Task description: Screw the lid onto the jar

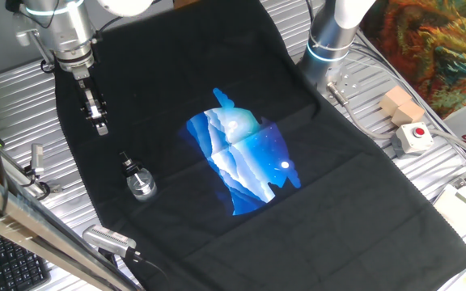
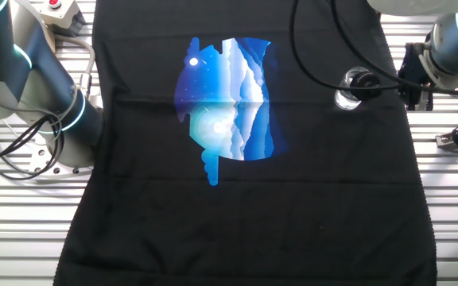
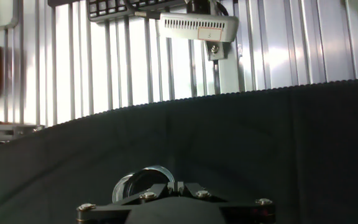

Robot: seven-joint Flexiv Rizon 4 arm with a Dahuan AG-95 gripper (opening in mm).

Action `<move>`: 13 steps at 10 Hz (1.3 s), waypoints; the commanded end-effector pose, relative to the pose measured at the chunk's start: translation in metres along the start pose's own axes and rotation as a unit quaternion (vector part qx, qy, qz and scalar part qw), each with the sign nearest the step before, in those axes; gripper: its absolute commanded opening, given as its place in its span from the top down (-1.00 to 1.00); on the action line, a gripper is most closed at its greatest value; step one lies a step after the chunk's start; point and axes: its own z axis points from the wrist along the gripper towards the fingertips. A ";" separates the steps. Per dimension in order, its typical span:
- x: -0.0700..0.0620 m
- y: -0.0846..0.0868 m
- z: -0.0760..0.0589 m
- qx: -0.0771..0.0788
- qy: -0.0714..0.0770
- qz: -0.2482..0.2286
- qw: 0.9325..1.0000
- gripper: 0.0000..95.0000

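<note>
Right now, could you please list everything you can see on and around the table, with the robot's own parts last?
Jar: one, clear silvery glass, on the black cloth near its edge.
Lid: one, small and dark, on top of the jar.
Cloth: one, black with a blue mountain print, covering the table.
Button box: one, white with a red button, on the bare ribbed metal.
Wooden blocks: two, pale, next to the button box.
Arms: two, silver-grey, above the cloth's edge.
Pincer: one, dark, hanging above the cloth near the jar, holding nothing visible.
</note>
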 end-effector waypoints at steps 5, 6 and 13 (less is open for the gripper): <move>0.001 0.000 0.000 -0.021 -0.005 -0.003 1.000 1.00; 0.000 0.001 0.000 -0.020 -0.006 -0.007 1.000 1.00; 0.000 0.000 0.001 -0.028 -0.002 -0.002 1.000 1.00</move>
